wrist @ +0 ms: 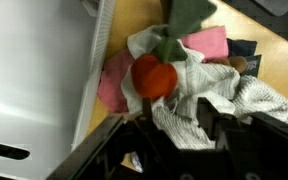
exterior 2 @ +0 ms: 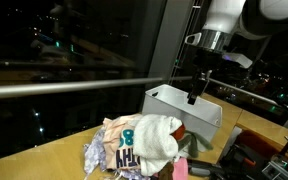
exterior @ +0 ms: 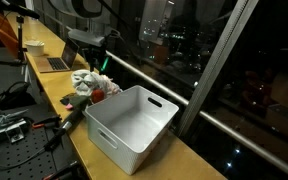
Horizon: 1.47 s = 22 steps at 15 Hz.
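Note:
A heap of cloths (exterior: 86, 84) lies on the wooden table beside a white plastic bin (exterior: 119, 135); both exterior views show the heap (exterior 2: 142, 145). In the wrist view it holds a white waffle cloth (wrist: 229, 95), a pink cloth (wrist: 209, 42), a green piece (wrist: 189, 15) and a red-orange ball (wrist: 154, 76). My gripper (wrist: 174, 113) hangs just over the heap, next to the bin's wall (wrist: 44, 90). Its fingers (wrist: 144, 112) stand apart, with the white cloth showing in the gap. Whether the cloth touches the pads I cannot tell. The gripper (exterior: 97, 60) hangs from the arm (exterior 2: 219, 25).
A laptop (exterior: 54, 62) and a cup (exterior: 34, 46) stand further along the table. Cables and tools (exterior: 9, 128) lie on a black board near the table's edge. A window with a metal rail (exterior: 164, 85) runs along the table's far side.

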Each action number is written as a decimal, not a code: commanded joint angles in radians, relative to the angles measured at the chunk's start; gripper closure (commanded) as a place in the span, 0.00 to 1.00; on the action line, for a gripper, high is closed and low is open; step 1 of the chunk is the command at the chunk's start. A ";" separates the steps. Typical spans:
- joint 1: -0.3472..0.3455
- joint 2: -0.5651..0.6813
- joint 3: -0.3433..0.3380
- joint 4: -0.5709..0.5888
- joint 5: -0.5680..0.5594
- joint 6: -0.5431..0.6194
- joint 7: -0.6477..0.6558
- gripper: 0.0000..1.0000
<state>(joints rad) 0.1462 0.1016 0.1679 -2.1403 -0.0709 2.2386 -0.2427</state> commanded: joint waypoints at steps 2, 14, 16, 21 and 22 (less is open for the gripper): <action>0.017 0.013 0.012 0.029 -0.007 -0.015 -0.004 0.10; 0.112 0.244 0.113 0.161 0.011 0.014 -0.054 0.00; 0.100 0.289 0.111 0.188 0.015 0.032 -0.086 0.00; 0.062 0.396 0.118 0.248 0.035 0.091 -0.154 0.00; 0.051 0.409 0.121 0.251 0.046 0.097 -0.164 0.00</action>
<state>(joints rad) 0.2240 0.4549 0.2754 -1.9319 -0.0618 2.3187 -0.3570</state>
